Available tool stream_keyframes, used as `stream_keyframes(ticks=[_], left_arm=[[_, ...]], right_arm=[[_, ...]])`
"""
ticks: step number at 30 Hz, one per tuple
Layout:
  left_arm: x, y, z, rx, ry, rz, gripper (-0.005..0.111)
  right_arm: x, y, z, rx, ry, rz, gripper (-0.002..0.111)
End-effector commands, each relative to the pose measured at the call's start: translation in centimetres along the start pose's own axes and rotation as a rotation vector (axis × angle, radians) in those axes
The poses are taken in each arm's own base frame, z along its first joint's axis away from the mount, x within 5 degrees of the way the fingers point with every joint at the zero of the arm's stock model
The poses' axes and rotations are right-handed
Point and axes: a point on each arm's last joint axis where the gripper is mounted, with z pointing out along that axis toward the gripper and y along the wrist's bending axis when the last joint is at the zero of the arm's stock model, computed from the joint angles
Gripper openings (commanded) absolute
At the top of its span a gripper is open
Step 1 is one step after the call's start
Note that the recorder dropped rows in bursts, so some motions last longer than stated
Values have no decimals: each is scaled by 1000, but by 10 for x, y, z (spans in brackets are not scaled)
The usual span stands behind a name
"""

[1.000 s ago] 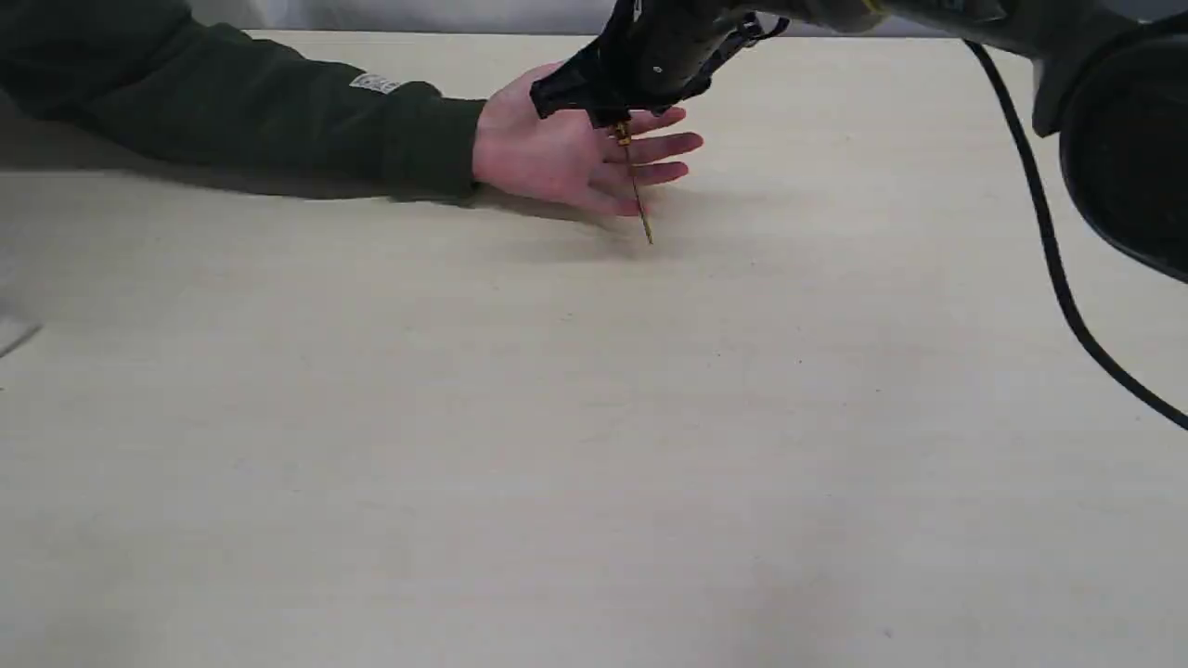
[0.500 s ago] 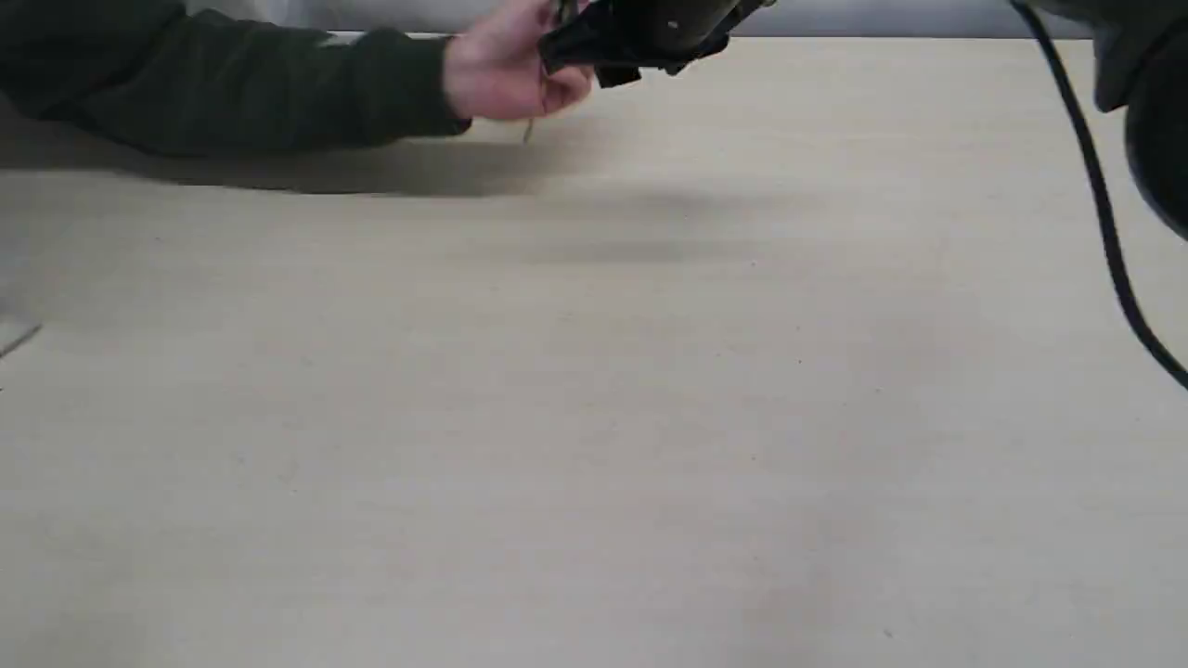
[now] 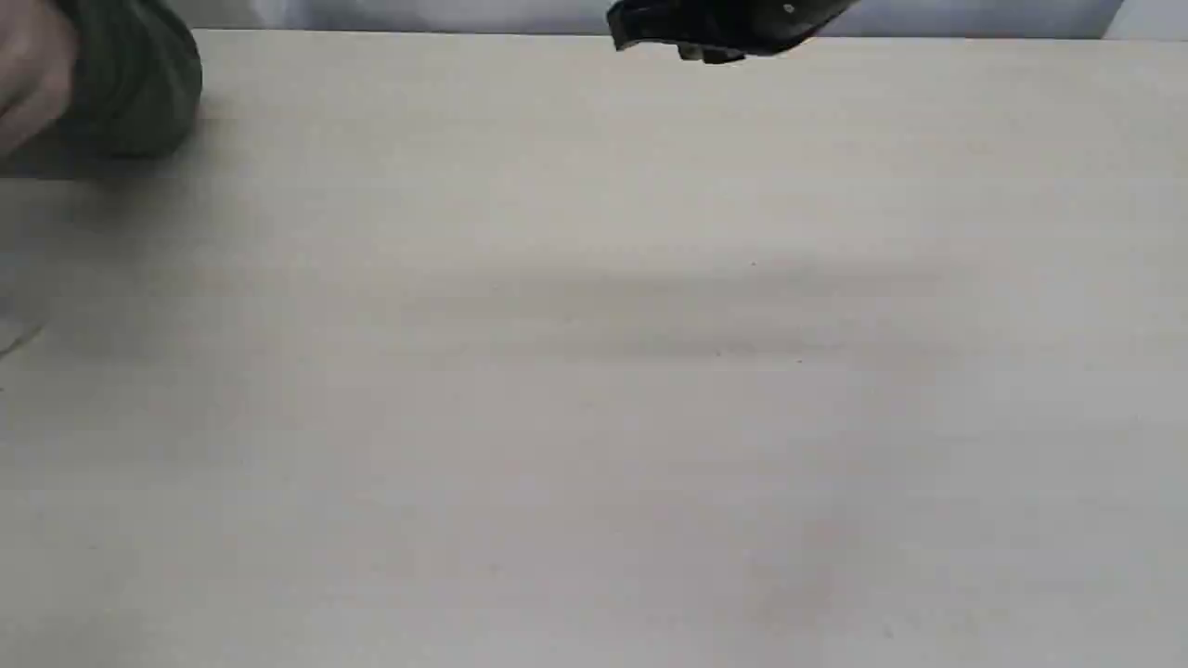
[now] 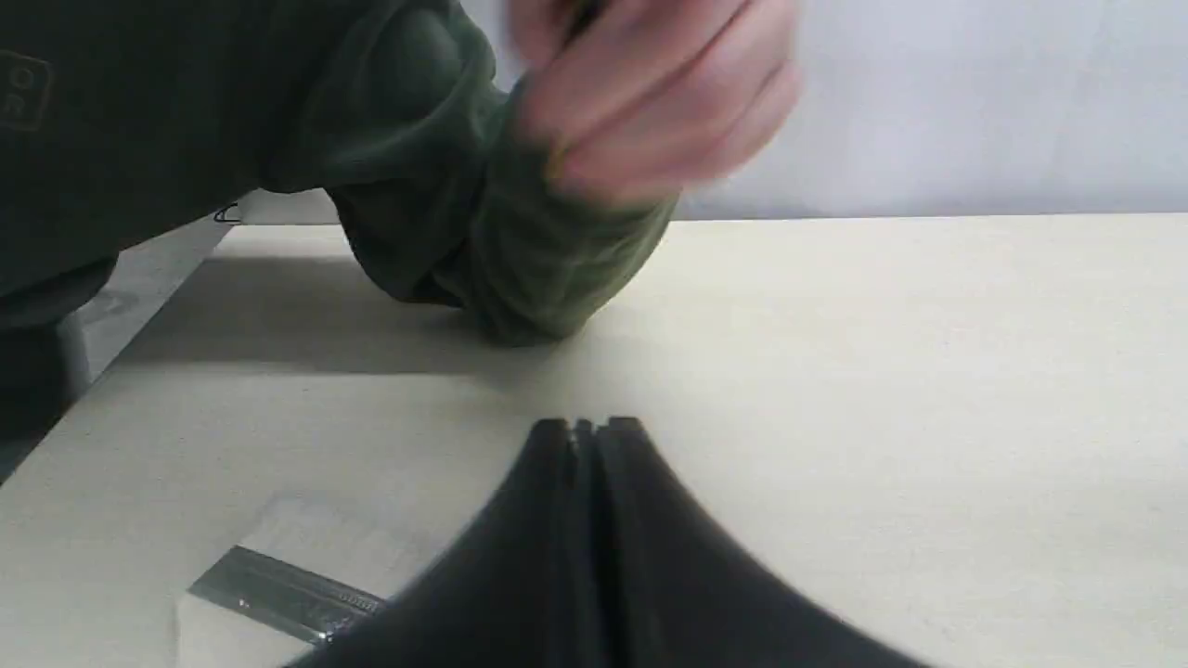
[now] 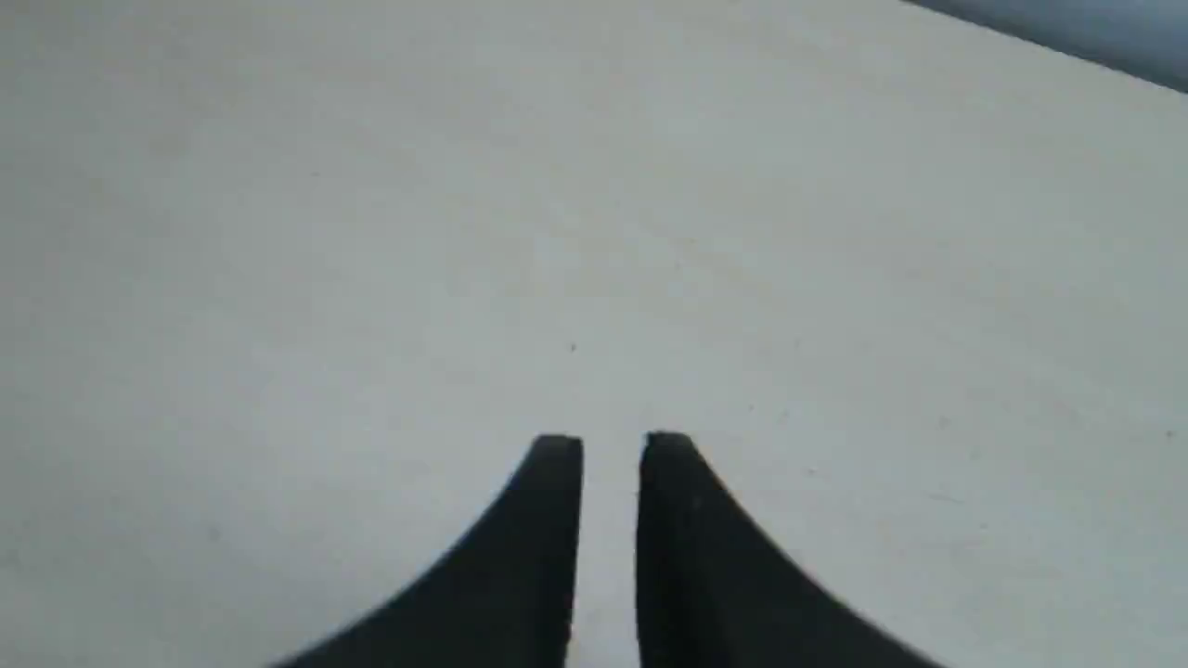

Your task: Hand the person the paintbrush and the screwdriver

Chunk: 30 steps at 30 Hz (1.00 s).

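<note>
The person's hand (image 4: pixel 650 102) is a blurred fist above the dark green sleeve (image 4: pixel 520 250); in the exterior view it is at the far left edge (image 3: pixel 28 83). The screwdriver is hidden; a dark sliver at the top of the fist is too blurred to name. My right gripper (image 5: pixel 611 443) hangs high over the table's far side (image 3: pixel 624 26), shut to a slim gap with nothing in it. My left gripper (image 4: pixel 585 427) is shut and empty, high over the table. Beside it lies a silver band (image 4: pixel 278 594) with off-white beside it, which looks like the paintbrush's ferrule.
The pale wooden table (image 3: pixel 594 417) fills the exterior view. Its far edge meets a light wall (image 3: pixel 464 14). The left table edge (image 4: pixel 56 408) drops off beside the person's arm in the left wrist view.
The person's hand closed on the screwdriver and pulled away to the far left. My right gripper let go, rose and shifted right, and its fingers closed.
</note>
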Motion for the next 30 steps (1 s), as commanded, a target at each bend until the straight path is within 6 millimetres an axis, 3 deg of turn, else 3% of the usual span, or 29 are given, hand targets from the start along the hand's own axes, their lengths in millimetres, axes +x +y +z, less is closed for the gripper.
stream_keyframes(ticks=[1,10,17,23,30], left_arm=[[0,-1,0,10,-11,-4,0],[0,-1,0,10,-11,-4,0],[0,-1,0,10,-11,-4,0],[0,-1,0,9,-12,-2,0],[0,-1,0,9,-12,-2,0]], right_arm=[[16,6,-35,-50,-90,44,4],[80,18,-121,-137,-244,0,5],[135,18,-166,-211,-347,-8,5],[174,9,-181,-267,-503,71,5],[217,-1,-182,-286,-657,95,5]])
